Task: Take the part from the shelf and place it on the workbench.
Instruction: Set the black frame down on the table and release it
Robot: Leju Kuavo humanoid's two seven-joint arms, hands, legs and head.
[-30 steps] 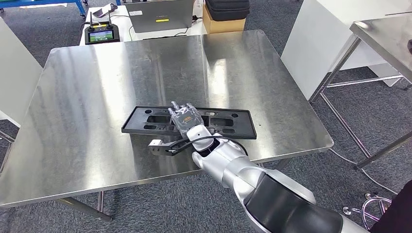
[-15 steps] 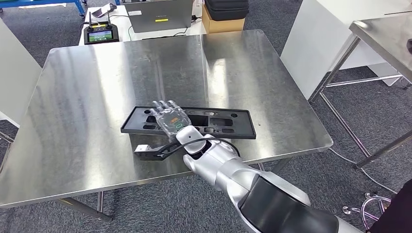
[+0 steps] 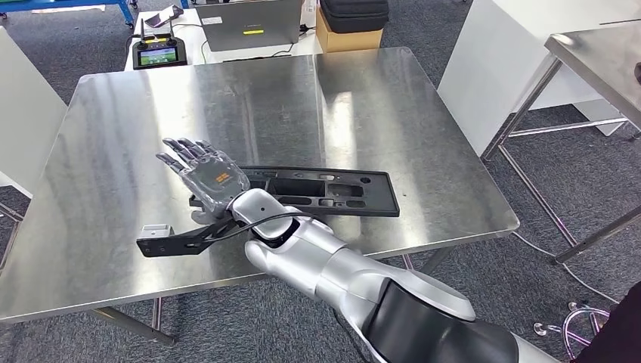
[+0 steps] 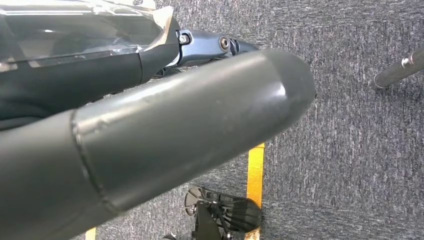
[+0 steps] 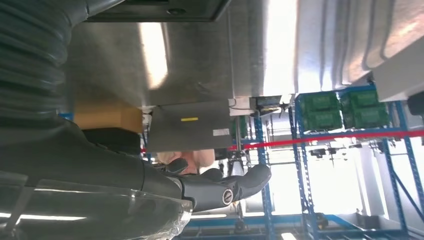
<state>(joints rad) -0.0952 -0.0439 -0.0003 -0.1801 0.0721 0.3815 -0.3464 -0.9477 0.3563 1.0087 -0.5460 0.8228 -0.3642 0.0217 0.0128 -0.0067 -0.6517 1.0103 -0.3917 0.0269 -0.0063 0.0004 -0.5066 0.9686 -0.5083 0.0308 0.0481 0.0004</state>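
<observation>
Right arm (image 3: 355, 280) enters from lower right of head frame, silver w/ dark upper cover, stretched diagonally toward centre-left. Right hand (image 3: 205, 176) left of frame centre, back of hand facing cam, raised, holding nothing. Fingers (image 3: 180, 151) extended & slightly apart, pointing to upper left. Black cable looped across wrist; dark cam bracket (image 3: 175, 242) jutting left from wrist, lower-left of hand. In right wrist view, dark fingers (image 5: 235, 184) stretched out toward frame centre, lower middle, ribbed grey cover at left edge. Left wrist view: thick grey thumb (image 4: 165, 140) diagonal across frame, blurred by closeness; finger state of left hand (image 4: 85, 75) can't tell.
</observation>
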